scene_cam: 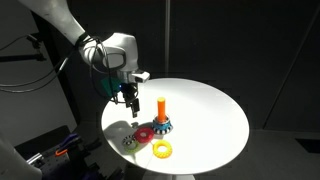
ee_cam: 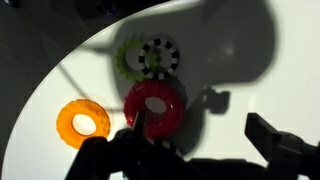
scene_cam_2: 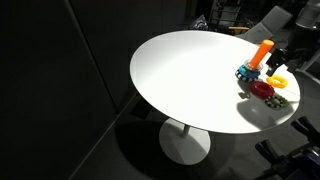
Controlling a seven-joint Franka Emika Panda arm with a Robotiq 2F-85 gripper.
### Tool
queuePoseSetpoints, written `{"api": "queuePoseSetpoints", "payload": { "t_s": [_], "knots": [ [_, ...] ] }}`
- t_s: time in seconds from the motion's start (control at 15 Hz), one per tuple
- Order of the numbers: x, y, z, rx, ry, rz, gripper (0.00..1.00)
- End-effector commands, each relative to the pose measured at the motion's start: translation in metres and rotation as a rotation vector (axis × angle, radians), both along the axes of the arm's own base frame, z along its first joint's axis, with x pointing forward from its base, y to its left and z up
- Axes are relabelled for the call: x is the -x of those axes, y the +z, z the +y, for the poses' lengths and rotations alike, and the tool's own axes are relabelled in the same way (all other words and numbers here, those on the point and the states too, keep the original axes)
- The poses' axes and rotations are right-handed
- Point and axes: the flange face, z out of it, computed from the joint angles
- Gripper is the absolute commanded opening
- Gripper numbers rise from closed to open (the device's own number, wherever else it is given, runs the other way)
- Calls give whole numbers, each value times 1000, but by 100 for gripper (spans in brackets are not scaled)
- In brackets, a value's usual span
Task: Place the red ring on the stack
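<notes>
Wrist view: gripper [ee_cam: 195, 150] enters from the bottom edge, dark fingers [ee_cam: 280, 145] spread wide w/ nothing between them, hanging above the tabletop. Red ring [ee_cam: 153, 105] lies flat on the white table [ee_cam: 60, 75] just ahead of the fingers; can't tell if one tip touches it. Yellow ring [ee_cam: 83, 122] lies flat beside it w/ a small gap. Green ring [ee_cam: 130, 55], w/ a black-and-white checkered piece [ee_cam: 160, 55] on it, lies just beyond the red one. A heavy shadow covers the far part of the surface. In an exterior view the gripper [scene_cam: 130, 97] hangs over the table near the stack [scene_cam: 162, 115], i.e. an upright orange peg w/ a blue scalloped ring at its foot. The red ring [scene_cam: 145, 134] rests on the tabletop just beside that blue base, not on the peg. Table is round, white and matte, on a single pedestal [scene_cam_2: 185, 140]. Room is dark, w/ a black backdrop and dark floor [scene_cam_2: 60, 130], and only the tabletop is brightly lit.
</notes>
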Motion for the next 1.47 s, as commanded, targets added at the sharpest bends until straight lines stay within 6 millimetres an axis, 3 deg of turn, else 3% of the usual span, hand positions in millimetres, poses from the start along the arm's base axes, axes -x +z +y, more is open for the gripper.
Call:
{"api": "queuePoseSetpoints", "payload": {
  "t_s": [0.0, 1.4],
  "knots": [
    [-3, -5, -3, 6, -10, 2, 100],
    [-44, -95, -21, 9, -31, 8, 100]
  ]
}}
